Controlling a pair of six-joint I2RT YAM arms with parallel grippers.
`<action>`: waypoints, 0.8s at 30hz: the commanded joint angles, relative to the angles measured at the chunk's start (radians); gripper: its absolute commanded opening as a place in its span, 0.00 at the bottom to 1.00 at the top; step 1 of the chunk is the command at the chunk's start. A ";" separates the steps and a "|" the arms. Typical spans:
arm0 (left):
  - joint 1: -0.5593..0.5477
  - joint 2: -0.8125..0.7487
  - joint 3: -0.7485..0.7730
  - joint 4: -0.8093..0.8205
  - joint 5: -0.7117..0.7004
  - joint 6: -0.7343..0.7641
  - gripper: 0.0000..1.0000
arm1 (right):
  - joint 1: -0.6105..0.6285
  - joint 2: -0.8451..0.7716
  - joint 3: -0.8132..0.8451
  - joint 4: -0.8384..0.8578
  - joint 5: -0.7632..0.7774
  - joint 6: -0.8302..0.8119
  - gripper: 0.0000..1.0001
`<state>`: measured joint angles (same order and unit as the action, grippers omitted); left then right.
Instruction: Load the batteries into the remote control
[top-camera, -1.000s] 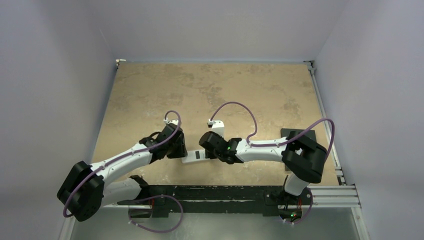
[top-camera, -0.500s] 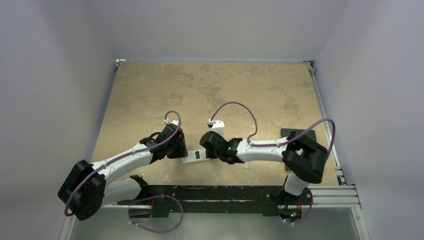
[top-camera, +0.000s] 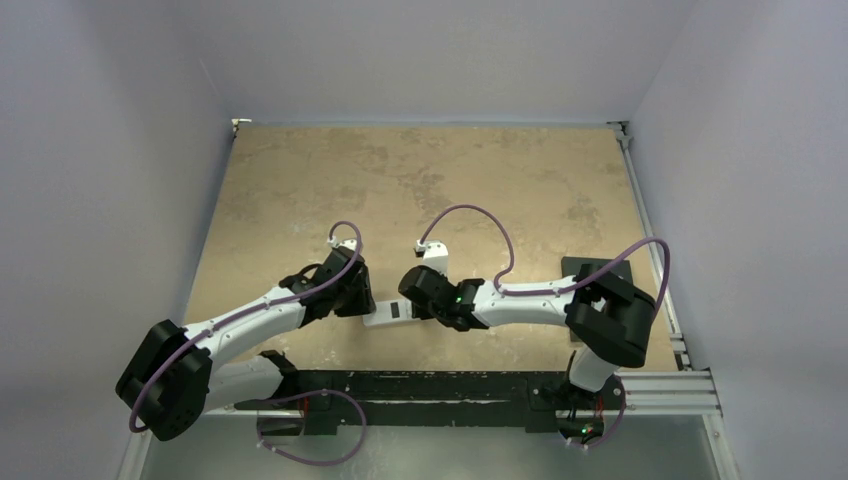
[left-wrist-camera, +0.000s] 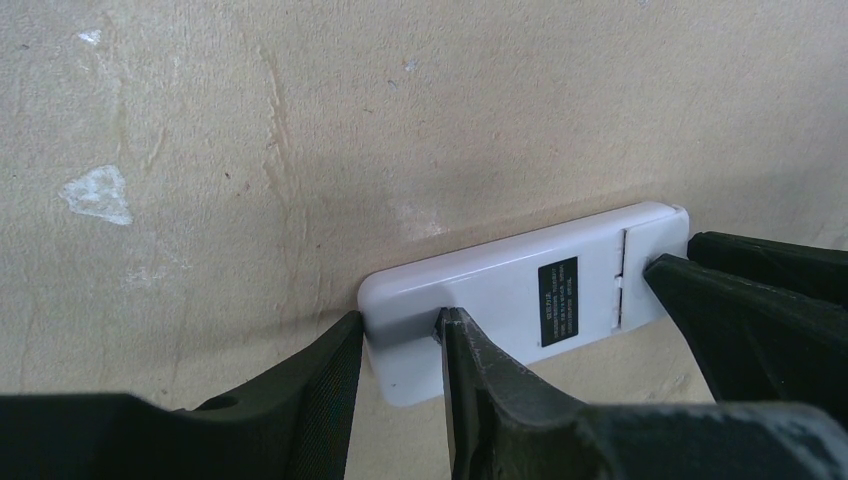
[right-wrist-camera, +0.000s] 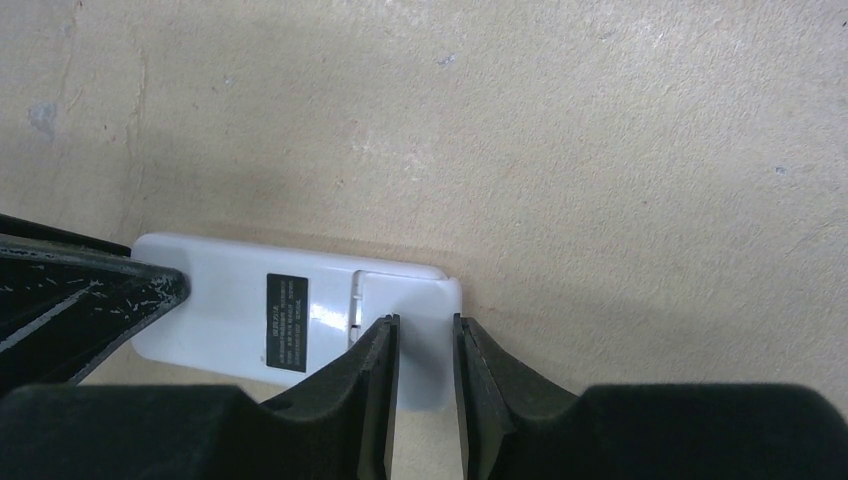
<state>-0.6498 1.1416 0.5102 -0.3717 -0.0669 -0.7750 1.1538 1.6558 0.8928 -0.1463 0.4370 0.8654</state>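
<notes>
The remote control (top-camera: 390, 312) lies on the tan table with its plain white back up, a black label (left-wrist-camera: 558, 300) beside the battery cover seam. My left gripper (top-camera: 360, 303) holds its left end: one finger against the end face, the other pressing on the back (left-wrist-camera: 400, 328). At the other end, my right gripper (top-camera: 420, 306) is closed on the cover end (right-wrist-camera: 424, 328), one fingertip by the seam and one at the end edge. Each wrist view shows the other gripper's finger on the remote control (right-wrist-camera: 300, 300). The batteries are out of view.
The table's near edge carries a black and metal rail (top-camera: 430, 385) with both arm bases. An aluminium rail (top-camera: 652, 210) runs along the right side. Pale walls stand close on three sides. Bare tabletop (top-camera: 430, 170) stretches behind the grippers.
Hardly anything has moved. The right gripper's jaws have drawn slightly closer on the cover end, and both arms and the remote control stay where they were.
</notes>
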 joint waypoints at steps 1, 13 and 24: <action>-0.001 0.006 -0.004 0.037 0.035 -0.018 0.33 | 0.036 0.027 0.035 0.002 -0.039 0.007 0.32; 0.001 0.024 0.000 0.053 0.050 -0.012 0.33 | 0.077 0.111 0.147 -0.126 0.016 -0.011 0.33; 0.000 0.018 -0.001 0.054 0.058 -0.002 0.33 | 0.093 0.157 0.176 -0.156 0.009 -0.005 0.34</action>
<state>-0.6479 1.1481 0.5102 -0.3672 -0.0628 -0.7742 1.2217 1.7725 1.0637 -0.3290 0.5549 0.8368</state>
